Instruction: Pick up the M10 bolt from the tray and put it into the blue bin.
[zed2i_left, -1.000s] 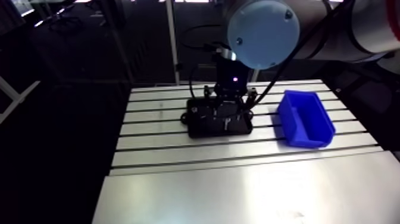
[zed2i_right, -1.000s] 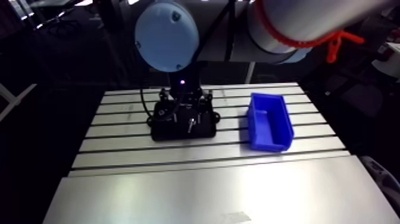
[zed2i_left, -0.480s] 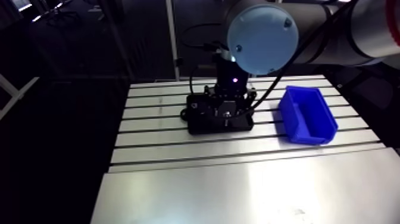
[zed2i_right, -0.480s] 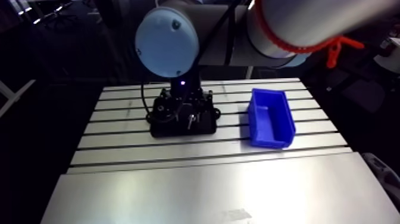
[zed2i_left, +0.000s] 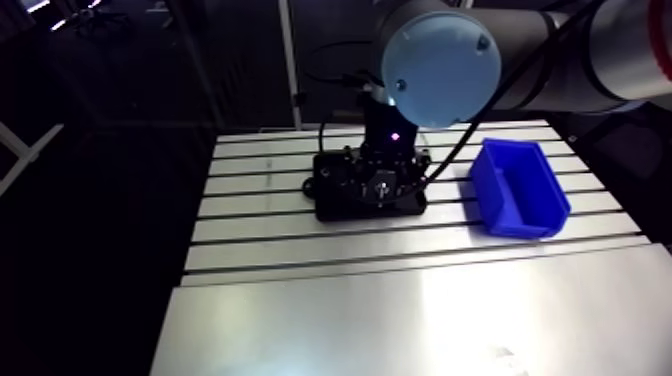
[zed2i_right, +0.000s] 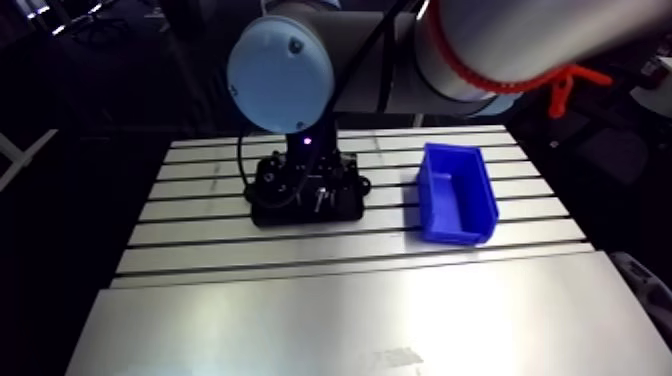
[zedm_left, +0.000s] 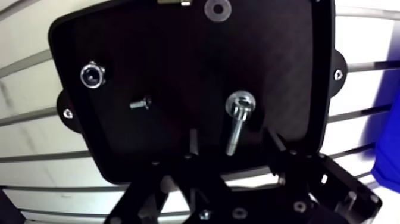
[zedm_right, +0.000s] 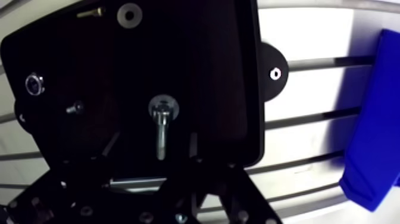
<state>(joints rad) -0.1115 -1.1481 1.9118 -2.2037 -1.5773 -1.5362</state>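
The M10 bolt (zedm_left: 236, 119) is silvery with a wide flanged head and lies flat in the black tray (zedm_left: 286, 53). In the wrist view my gripper (zedm_left: 232, 137) hangs open right over the tray. The bolt's shank lies between the two dark fingers (zedm_left: 272, 143), and there is a gap on each side of it. The blue bin (zed2i_left: 520, 186) stands on the table beside the tray, and its corner (zedm_right: 374, 137) shows off to one side of the gripper. In the arm view the gripper (zed2i_left: 381, 186) sits low over the tray (zed2i_left: 340, 200).
The tray also holds a small screw (zedm_left: 140, 103), a round silvery nut (zedm_left: 92, 74), a pale washer (zedm_left: 218, 8) and another small part (zedm_right: 90, 11) at its far edge. The tray and the bin rest on the slotted table (zed2i_left: 260, 215), with a smooth metal plate (zed2i_left: 400, 320) nearer the camera.
The arm view has shifted a little with the arm. The gripper has come lower over the tray, and the bolt still shows, as it did earlier.
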